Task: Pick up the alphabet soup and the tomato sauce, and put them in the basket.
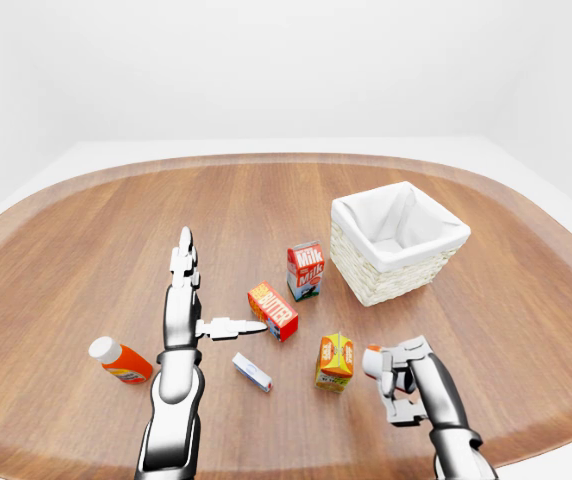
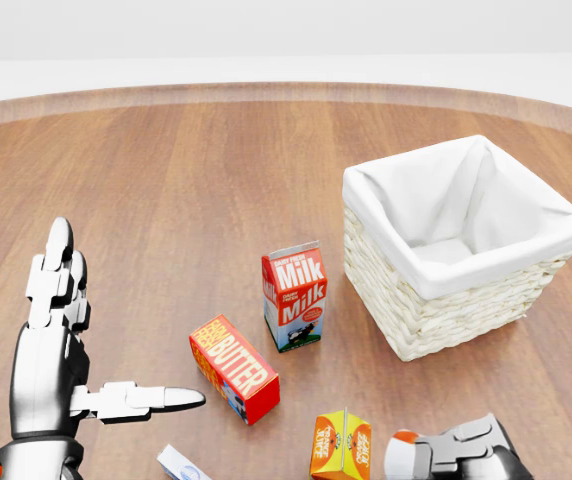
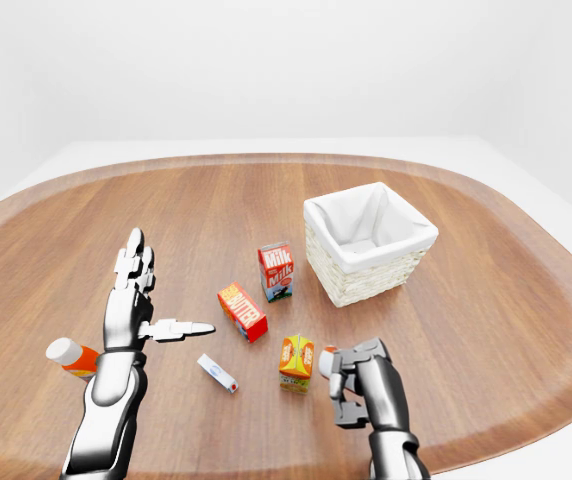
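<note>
Gripping a red-topped can (image 1: pixel 373 362) near the worktop's (image 1: pixel 86 250) near edge, the right robot hand (image 1: pixel 406 385) was clenched; the left robot hand (image 1: pixel 188 300) was released, fingers spread. Head view: basket (image 2: pixel 436 310) toward the right edge, milk carton (image 2: pixel 294 296) beside it. Right-eye view: same layout.

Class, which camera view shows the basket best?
The head view: the basket looms largest there, its weave and white lining clear. The two eye views show it whole but smaller, right of the milk carton.
</note>
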Controlling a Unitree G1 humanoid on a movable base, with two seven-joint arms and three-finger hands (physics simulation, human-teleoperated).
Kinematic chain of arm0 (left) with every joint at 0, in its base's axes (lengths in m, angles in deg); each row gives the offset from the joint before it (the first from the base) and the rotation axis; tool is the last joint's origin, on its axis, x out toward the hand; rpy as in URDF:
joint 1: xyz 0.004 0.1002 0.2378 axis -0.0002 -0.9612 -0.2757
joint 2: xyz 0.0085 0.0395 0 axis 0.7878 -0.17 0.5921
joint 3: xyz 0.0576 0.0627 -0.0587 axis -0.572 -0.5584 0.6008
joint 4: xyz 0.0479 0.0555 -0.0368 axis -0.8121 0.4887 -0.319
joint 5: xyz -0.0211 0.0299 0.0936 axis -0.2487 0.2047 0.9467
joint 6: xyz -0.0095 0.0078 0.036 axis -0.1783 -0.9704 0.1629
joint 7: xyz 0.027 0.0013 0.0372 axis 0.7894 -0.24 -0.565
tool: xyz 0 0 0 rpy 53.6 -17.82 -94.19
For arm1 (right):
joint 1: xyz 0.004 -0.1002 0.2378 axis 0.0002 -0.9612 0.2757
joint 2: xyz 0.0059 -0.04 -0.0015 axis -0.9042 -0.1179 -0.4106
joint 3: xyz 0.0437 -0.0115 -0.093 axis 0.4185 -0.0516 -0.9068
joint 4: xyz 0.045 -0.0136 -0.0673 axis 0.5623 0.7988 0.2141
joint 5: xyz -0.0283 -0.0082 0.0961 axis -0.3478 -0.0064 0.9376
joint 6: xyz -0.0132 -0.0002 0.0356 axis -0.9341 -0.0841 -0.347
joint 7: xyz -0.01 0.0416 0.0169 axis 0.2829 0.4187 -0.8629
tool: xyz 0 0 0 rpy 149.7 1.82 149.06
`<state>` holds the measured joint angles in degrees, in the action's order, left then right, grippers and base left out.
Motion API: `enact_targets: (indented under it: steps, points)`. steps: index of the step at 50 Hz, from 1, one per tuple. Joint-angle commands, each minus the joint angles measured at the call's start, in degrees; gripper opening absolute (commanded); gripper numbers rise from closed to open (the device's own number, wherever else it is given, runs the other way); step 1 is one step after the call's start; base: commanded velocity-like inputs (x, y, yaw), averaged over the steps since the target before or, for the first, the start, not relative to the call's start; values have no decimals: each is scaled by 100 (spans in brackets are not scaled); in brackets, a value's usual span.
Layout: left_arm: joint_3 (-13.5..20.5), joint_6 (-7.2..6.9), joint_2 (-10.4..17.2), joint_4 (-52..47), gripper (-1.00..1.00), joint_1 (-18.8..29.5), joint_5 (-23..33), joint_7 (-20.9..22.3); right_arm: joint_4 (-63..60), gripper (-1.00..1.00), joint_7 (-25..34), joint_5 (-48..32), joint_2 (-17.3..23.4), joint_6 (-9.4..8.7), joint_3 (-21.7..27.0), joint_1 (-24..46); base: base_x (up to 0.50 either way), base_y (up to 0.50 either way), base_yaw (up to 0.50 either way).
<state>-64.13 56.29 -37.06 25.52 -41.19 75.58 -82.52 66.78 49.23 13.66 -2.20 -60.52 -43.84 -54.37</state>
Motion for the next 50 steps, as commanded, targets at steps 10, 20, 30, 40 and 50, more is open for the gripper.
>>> enact_targets:
  steps: [10,20,30,40,50]
  points:
    - [-12,0,0,2,100,-11,-1,26,-873,-100,711,286,-322,0,531,69,0,0,0]
    - [-13,0,0,2,100,-11,-1,26,-1057,-100,917,318,-404,0,707,251,0,0,0]
    - [-13,0,1,1,100,-11,-1,27,-1117,-100,1070,351,-365,0,963,843,0,0,0]
    - [-13,0,0,2,100,-11,-2,26,-1106,-100,1074,340,-251,0,1046,1300,0,0,0]
    - [18,0,16,154,100,32,-26,22,-757,-100,928,275,40,0,1108,2039,0,0,0]
